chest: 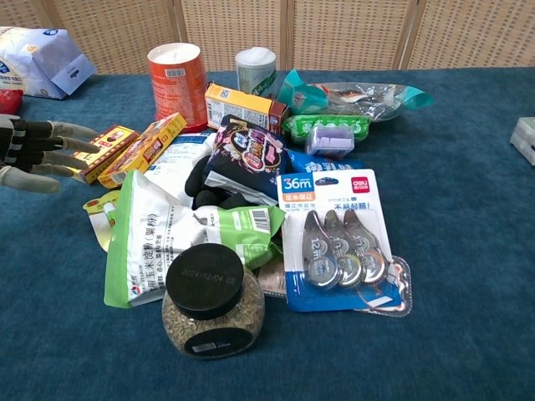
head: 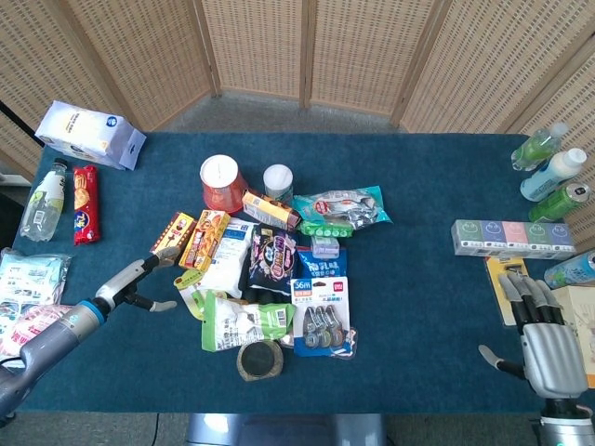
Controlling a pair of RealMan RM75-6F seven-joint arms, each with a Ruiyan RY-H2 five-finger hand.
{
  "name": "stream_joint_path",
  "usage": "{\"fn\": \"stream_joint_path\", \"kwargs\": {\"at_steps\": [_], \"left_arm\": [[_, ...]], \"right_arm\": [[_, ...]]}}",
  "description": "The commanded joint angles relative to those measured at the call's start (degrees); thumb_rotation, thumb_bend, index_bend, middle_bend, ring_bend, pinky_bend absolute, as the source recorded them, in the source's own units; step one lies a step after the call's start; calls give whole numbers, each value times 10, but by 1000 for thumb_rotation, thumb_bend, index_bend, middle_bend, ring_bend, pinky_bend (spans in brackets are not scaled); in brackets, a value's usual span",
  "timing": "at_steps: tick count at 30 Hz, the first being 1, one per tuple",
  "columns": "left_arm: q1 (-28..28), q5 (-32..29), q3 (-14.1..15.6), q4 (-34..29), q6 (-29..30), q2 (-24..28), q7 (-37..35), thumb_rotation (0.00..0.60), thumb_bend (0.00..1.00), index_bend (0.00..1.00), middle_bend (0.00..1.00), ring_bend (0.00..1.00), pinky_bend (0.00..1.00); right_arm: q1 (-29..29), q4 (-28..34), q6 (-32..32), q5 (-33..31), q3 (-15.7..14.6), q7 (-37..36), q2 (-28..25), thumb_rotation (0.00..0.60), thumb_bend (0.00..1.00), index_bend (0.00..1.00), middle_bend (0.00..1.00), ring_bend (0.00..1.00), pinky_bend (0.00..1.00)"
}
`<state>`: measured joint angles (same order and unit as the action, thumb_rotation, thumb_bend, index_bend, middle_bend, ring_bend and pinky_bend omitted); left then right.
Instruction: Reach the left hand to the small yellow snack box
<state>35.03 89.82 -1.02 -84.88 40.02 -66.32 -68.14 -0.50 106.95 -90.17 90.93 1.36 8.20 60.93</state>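
The small yellow snack box with a dark red face lies at the left edge of the pile, also seen in the chest view. Beside it lies a longer yellow-orange box. My left hand is stretched out toward the small box with its fingers spread and nothing in it. Its fingertips reach the box's near left end; real contact cannot be told. My right hand is held raised and open at the table's near right corner, far from the pile.
The pile holds a red can, a white cup, a green-white bag, a dark-lidded jar and a correction-tape pack. A bottle and red packet lie far left. Bottles stand far right.
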Motion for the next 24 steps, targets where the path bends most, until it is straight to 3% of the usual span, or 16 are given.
{"fn": "stream_joint_path", "kwargs": {"at_steps": [1, 12, 24], "left_arm": [[14, 11, 12, 29, -2, -19, -32, 600, 267, 0, 49, 127, 0], [33, -4, 27, 86, -9, -44, -68, 600, 266, 0, 49, 127, 0], [5, -64, 11, 97, 27, 1, -70, 600, 267, 0, 50, 127, 0]], "right_arm": [[3, 1, -4, 3, -1, -6, -3, 600, 153, 0, 0, 0, 0], [14, 3, -18, 14, -5, -17, -8, 600, 151, 0, 0, 0, 0], [24, 3, -28, 18, -7, -24, -8, 600, 151, 0, 0, 0, 0]]}}
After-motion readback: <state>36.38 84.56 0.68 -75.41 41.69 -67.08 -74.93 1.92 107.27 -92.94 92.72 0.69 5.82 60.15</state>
